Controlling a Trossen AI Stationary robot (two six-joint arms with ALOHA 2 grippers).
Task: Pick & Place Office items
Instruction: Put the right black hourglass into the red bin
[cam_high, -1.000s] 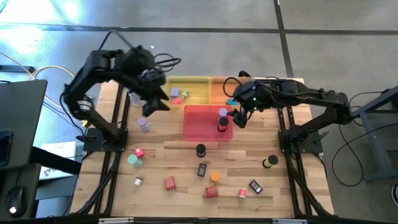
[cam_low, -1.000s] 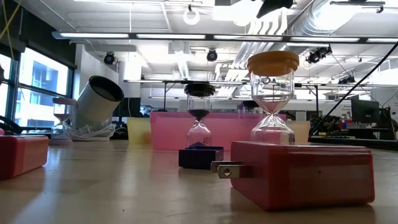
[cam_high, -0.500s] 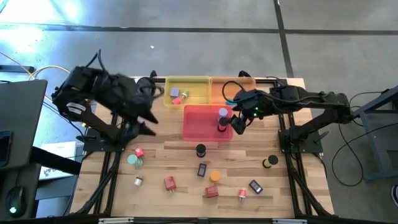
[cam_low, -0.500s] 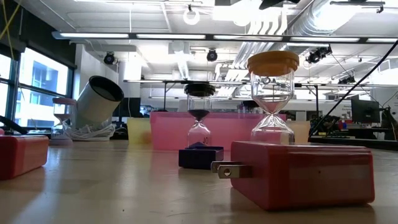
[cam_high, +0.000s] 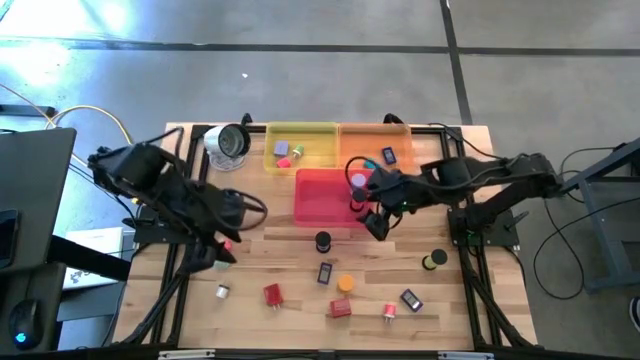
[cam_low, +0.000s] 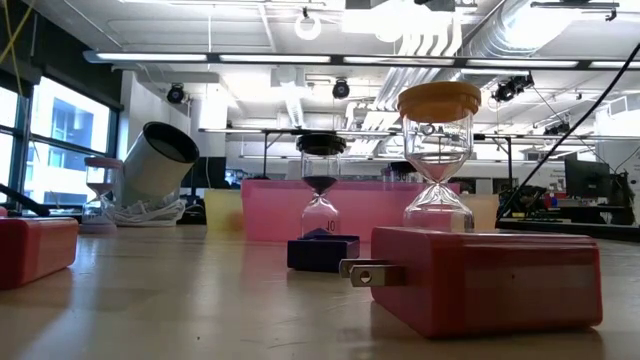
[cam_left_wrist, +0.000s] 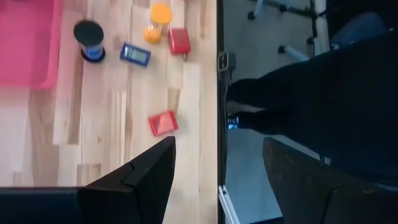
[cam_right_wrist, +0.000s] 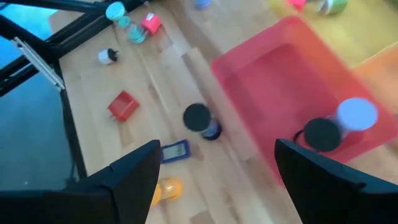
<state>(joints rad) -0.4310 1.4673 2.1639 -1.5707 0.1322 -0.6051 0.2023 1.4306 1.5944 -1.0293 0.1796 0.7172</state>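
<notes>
The office items lie scattered on the wooden table (cam_high: 290, 215): a black-topped hourglass (cam_high: 322, 241), a blue rectangular piece (cam_high: 325, 272), an orange-topped hourglass (cam_high: 345, 284), red blocks (cam_high: 272, 293) (cam_high: 341, 308) and others. A lilac and a black cylinder (cam_high: 356, 190) stand in the pink tray (cam_high: 320, 195). My left gripper (cam_high: 222, 250) hangs open over the table's left side, holding nothing; my left gripper (cam_left_wrist: 217, 180) looks down past the near table edge. My right gripper (cam_high: 378, 224) is open above the pink tray's near right corner; my right gripper (cam_right_wrist: 217, 180) is empty.
A yellow tray (cam_high: 300, 148) and an orange tray (cam_high: 375, 145) with small pieces stand at the far edge, beside a round silver-rimmed object (cam_high: 228, 143). A red block with plug prongs (cam_low: 480, 275) lies close to the low camera. Bare wood lies around the near items.
My left gripper has swung from the far side beside the yellow tray toward the table's left and near edge, uncovering the silver-rimmed object. My right gripper has moved from the pink tray's right side toward the near edge and has rolled. Both stay open.
</notes>
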